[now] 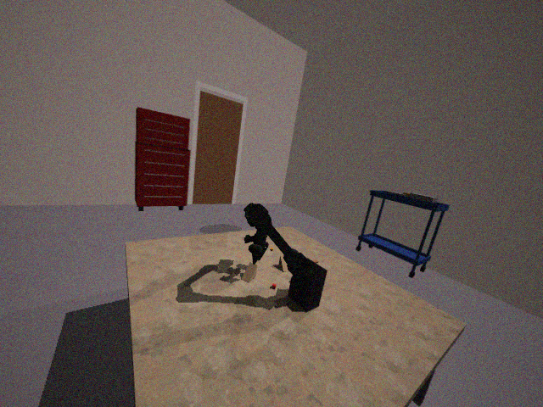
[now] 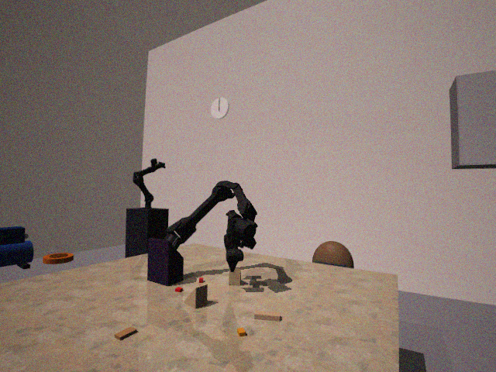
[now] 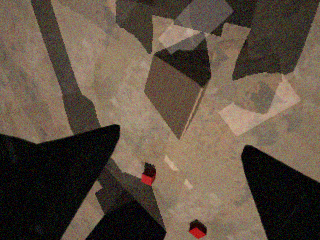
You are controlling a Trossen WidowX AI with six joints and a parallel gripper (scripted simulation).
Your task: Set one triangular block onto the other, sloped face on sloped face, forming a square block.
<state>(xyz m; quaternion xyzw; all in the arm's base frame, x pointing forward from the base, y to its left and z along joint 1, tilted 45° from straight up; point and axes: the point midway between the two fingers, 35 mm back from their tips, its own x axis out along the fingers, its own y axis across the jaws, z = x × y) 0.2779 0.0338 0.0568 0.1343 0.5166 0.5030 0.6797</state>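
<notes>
One triangular block (image 1: 249, 272) (image 2: 235, 277) (image 3: 175, 92) stands on the table (image 1: 285, 359) (image 2: 340, 312). In the wrist view it lies beyond the fingertips, turned corner-on, with a brown face and a darker shaded face. The other triangular block (image 1: 283, 264) (image 2: 201, 296) stands apart, nearer the exterior camera, with an upright dark face and a slope at its left in that view; I cannot make it out in the wrist view. My gripper (image 1: 254, 262) (image 2: 232, 269) (image 3: 180, 140) is wide open and empty, by the first block's upper part; contact cannot be told.
Two small red cubes (image 2: 201, 280) (image 2: 178, 289) (image 3: 148, 176) (image 3: 198, 230) lie near the arm's base. An orange cube (image 2: 241, 332) and two wooden strips (image 2: 267, 317) (image 2: 125, 332) lie toward the exterior camera. The arm's shadow crosses the table.
</notes>
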